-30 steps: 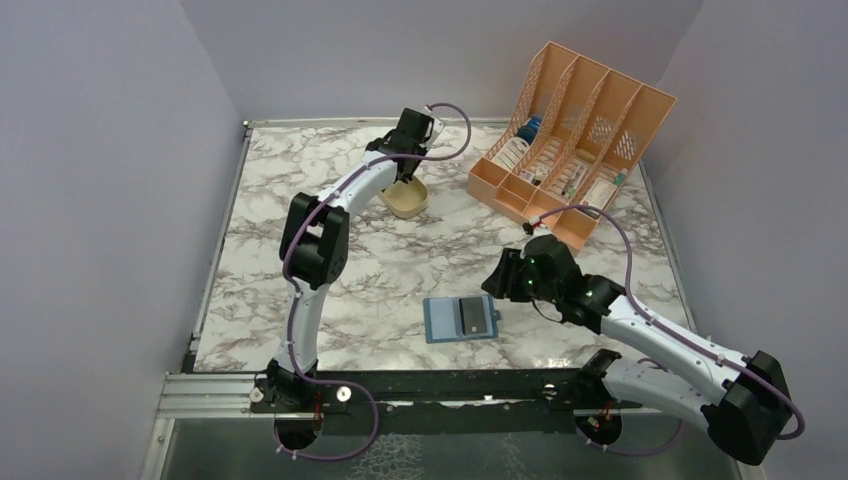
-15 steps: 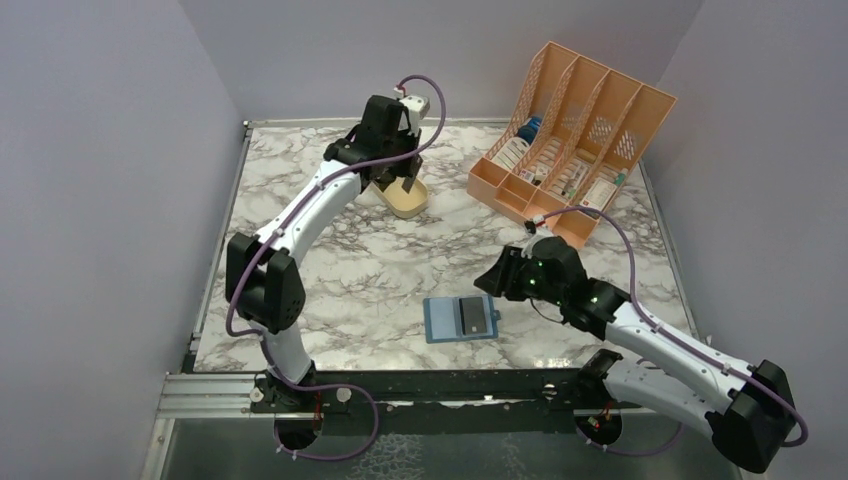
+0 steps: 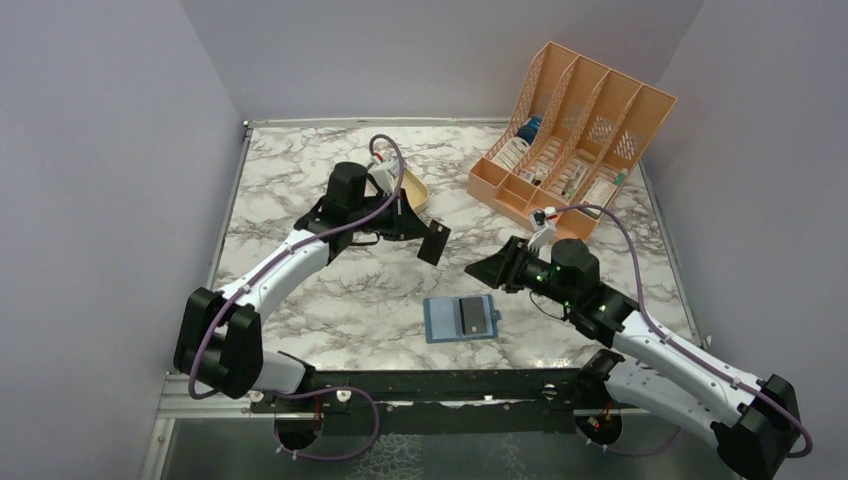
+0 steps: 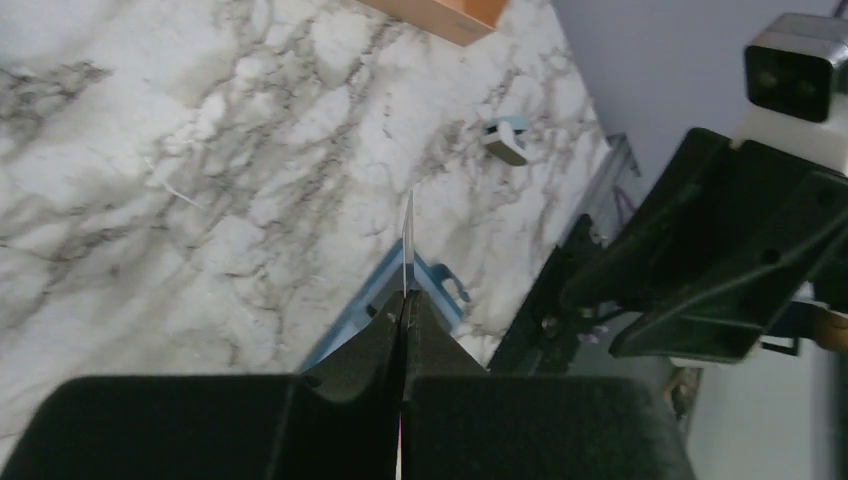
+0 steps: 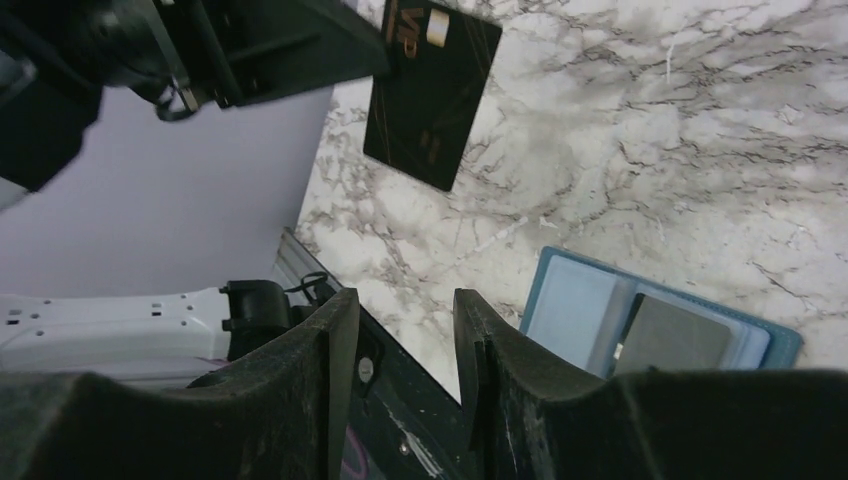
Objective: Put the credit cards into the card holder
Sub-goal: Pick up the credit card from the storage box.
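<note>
Left gripper (image 3: 418, 230) is clamped on a black credit card (image 3: 433, 241), holding it in the air above the marble table (image 3: 300, 200). Nearer the bases, the card holder (image 3: 440, 320) lies open and flat, a grey card (image 3: 470, 316) in its right pocket. Right gripper (image 3: 482, 270) hovers near its far right corner, jaws apart and empty.

A black credit card (image 5: 432, 92), glossy with gold "VIP" lettering near its top, hangs tilted in the air, pinched at its upper corner by the closed left gripper (image 3: 422, 228). The card holder (image 3: 460, 318) lies open and flat on the marble table (image 3: 350, 290) near its front edge. Its pale blue pocketed faces are up, and a dark grey card (image 3: 474, 316) lies on its right half.
</note>
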Available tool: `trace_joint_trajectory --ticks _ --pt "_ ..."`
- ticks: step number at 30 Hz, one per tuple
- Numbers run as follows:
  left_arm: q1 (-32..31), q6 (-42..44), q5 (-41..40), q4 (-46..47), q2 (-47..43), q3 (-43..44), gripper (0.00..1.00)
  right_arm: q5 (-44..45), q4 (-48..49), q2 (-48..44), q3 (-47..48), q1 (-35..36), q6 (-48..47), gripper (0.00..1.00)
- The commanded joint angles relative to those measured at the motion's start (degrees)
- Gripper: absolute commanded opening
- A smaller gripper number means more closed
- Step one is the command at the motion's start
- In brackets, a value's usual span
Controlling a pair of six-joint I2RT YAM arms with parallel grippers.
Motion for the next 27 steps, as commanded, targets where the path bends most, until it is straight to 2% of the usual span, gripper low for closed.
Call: trace_joint_trajectory --ticks 1,4,13,21,27 --pt "0.41 -14.48 13.5 18.89 -6.18 -9.51 0.0 -1.63 4.91 -1.3 -0.91 0.45 4.77 0.4" --pt "0.42 -20.32 16.27 24.3 -8.94 -14.86 0.0 -1.96 6.94 -1.22 -1.71 0.45 6.76 0.4" --pt "0.34 -24.77 17.59 25.2 -16.66 -21.76 0.0 -6.78 15.23 2.57 -2.91 0.44 7.41 0.43" --pt "0.22 -28.82 17.77 27.56 -18.77 -24.9 0.0 -11.41 23.91 6.76 -4.44 0.45 9.61 0.35" --pt "0.03 -31.3 17.73 29.91 -18.98 -27.25 0.0 -12.82 26.44 9.37 -4.42 0.45 9.61 0.31"
